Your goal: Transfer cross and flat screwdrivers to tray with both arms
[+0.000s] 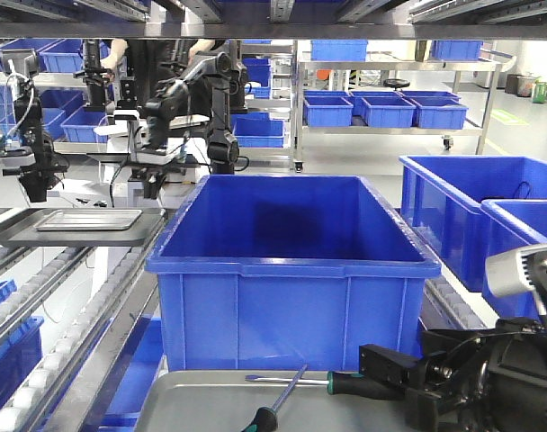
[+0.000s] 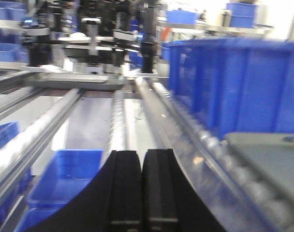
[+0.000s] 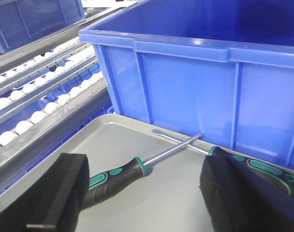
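- Screwdrivers are both lying on the grey tray [image 3: 137,145] at the lower centre of my right wrist view: one screwdriver [image 3: 119,174] with its handle toward the lower left, the other screwdriver [image 3: 256,166] with its handle at the right edge, their shafts crossing just beside the wall of the blue crate [image 3: 195,82].
- I am seeing the right gripper [image 3: 142,198] hovering over the tray with its pads wide apart, holding nothing.
- I am seeing the left gripper [image 2: 142,193] at the bottom of its own view with pads pressed together on nothing, out over the roller conveyor [image 2: 200,135].
- I am judging the transfer as essentially done, though I cannot tell whether both tools were placed here.
- I am planning next to lift the right arm straight clear, avoiding the handles and the crate wall.
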Tool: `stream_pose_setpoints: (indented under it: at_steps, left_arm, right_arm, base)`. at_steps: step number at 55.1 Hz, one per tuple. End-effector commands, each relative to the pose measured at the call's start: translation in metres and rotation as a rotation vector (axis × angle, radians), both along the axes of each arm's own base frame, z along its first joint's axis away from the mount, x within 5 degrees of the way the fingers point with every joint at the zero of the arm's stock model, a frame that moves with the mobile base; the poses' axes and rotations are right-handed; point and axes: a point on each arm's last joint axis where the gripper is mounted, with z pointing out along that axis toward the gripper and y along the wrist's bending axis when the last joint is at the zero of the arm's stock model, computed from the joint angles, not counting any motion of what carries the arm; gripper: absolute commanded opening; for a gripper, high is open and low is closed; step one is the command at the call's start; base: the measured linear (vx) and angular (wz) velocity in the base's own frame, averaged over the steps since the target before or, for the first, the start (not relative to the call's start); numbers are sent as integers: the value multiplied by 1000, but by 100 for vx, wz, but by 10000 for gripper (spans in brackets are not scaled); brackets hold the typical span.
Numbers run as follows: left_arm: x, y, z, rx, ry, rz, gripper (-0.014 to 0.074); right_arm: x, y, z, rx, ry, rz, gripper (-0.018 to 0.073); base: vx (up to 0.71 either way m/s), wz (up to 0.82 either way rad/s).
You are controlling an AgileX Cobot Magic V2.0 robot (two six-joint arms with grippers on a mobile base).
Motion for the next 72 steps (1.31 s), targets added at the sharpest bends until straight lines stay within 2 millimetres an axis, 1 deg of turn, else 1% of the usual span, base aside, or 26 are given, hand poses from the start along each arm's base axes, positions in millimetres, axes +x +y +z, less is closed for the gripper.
stream_pose_setpoints:
  at_steps: [1, 6, 12, 46, 50, 54, 57, 60, 66, 67, 72]
  left_arm:
    - [-5, 2, 0, -10, -124, 17, -7]
    - [-12, 1, -2, -12, -126, 10, -7]
    - [-10, 1, -5, -11, -95, 10, -7]
    - [-10, 1, -4, -11, -96, 10, -6]
    - [-10, 1, -4, -11, -96, 10, -6]
    - [-10, 1, -4, -11, -96, 10, -6]
    - [-10, 1, -4, -11, -96, 10, -6]
    - [-10, 1, -4, -11, -96, 10, -6]
    - [-10, 1, -4, -11, -96, 10, -6]
    - [-10, 1, -4, -11, -96, 10, -6]
    - [-10, 1, -4, -11, -96, 10, -6]
  right_arm:
    - [0, -2, 18, 36, -90, -30, 554]
    - [0, -2, 18, 36, -92, -32, 554]
    - [0, -2, 18, 35, -89, -30, 554]
    - [1, -2, 18, 27, -93, -28, 554]
    - [0, -7, 17, 8, -131, -55, 540]
    - [-10, -19, 13, 23, -178, -119, 499]
    - [-17, -28, 5, 32, -203, -170, 464]
    - [-30, -39, -2, 36, -244, -216, 420]
    - [-56, -62, -23, -8, -300, -314, 321]
    - [-60, -66, -24, -14, -315, -333, 302]
    - [-78, -81, -45, -67, -344, -413, 209]
  base:
    - [0, 0]
    - [0, 0]
    - [0, 0]
    - [0, 0]
    - [0, 0]
    - [0, 0]
    - [0, 0]
    - [0, 0]
    - [0, 0]
    - [0, 0]
    - [0, 0]
